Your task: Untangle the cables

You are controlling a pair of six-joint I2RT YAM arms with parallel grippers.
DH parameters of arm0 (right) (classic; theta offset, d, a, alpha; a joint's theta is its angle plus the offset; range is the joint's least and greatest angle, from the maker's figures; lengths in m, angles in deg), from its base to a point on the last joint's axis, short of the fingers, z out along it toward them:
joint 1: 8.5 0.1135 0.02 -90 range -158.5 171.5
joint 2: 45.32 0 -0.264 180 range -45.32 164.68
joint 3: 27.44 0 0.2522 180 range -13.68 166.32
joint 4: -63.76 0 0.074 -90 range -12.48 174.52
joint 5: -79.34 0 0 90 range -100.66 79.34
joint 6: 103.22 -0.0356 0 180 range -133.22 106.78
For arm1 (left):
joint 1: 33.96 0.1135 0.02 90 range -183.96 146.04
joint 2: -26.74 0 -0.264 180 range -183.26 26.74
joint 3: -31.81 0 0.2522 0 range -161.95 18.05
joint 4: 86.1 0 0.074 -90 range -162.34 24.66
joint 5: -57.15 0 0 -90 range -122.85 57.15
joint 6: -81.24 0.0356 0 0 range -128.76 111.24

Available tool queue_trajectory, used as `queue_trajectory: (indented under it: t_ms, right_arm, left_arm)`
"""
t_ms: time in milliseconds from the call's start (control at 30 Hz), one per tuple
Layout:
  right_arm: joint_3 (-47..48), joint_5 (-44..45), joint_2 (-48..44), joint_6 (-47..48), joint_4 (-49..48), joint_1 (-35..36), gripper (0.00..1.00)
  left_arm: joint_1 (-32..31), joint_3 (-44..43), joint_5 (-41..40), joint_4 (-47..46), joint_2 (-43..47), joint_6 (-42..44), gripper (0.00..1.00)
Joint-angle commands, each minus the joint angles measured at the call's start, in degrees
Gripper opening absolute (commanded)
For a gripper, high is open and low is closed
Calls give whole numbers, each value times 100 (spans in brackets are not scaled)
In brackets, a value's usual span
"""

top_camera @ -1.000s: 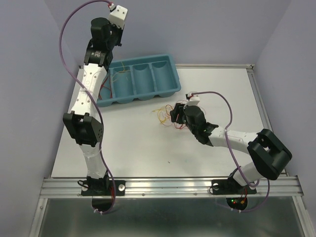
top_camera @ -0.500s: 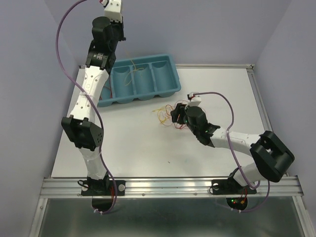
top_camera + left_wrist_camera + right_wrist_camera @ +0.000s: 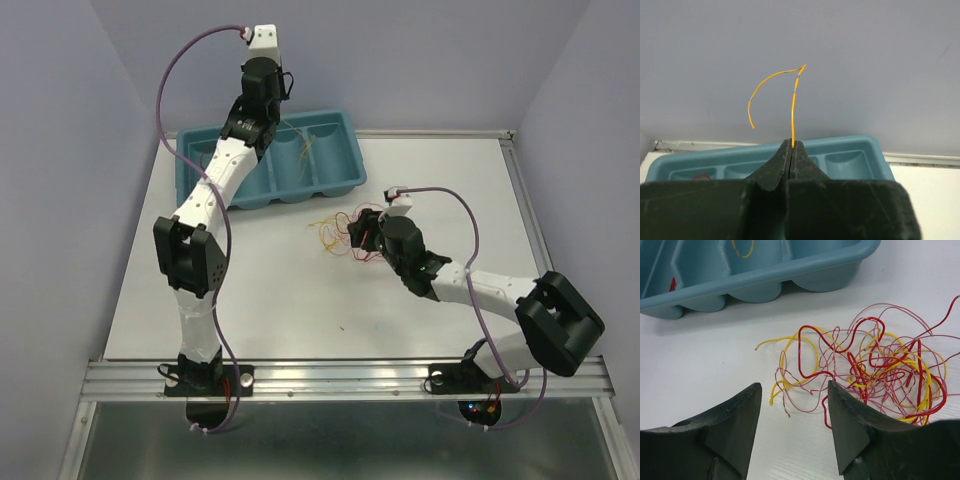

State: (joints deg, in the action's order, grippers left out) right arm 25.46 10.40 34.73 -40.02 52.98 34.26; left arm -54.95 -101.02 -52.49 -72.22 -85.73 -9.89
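Cables: the main tangle (image 3: 880,365) of red, yellow and orange strands lies on the table (image 3: 260,290), just in front of the blue tray (image 3: 765,280). One orange wire (image 3: 792,107) is separated and lifted clear.
Left gripper (image 3: 791,146): clamped on the orange wire and raised above the tray.
Right gripper (image 3: 792,390): jaws apart, holding nothing, low over the table at the near edge of the tangle.
Step in hand: depositing a freed strand; most of the strands are not yet separated.
Next move: lower the left gripper over a compartment and release. The compartment directly below cannot be determined from these views. The wire is light and springy and may cling to the pads.
Surroundings: the tray already holds a red strand (image 3: 702,176).
Obstructions: the tray wall stands between the tangle and the compartments. The tangle's outer loops lie close to the right gripper and could snag.
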Motion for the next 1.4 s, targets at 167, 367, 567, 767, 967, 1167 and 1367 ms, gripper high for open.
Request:
queue_trajectory:
  t_ms: [167,367,567,767,967,1167,1367]
  right_arm:
    - [-152,127,-262,-26,-271,-31,61]
    - [-161,109,-271,-26,-262,-31,61]
    - [-152,100,-218,-35,-271,-31,61]
    - [-152,118,-192,-53,-262,-31,61]
    - [-125,92,-157,-53,-271,-31,61]
    - [-90,65,-42,-61,-271,-31,61]
    - [-55,-5,11,-61,-245,-31,61]
  left_arm:
    - [-1,506,-1121,-416,-197,-222,0]
    - [-1,1375,-841,-759,-56,-265,0]
    - [-27,1781,-34,-715,-109,-274,0]
    - [-63,1564,672,-154,-521,69,0]
    - [-72,886,1312,910,-1163,16,0]
    - [-124,788,1393,1051,-1427,-116,0]
    - [-150,578,1305,1174,-1542,7,4]
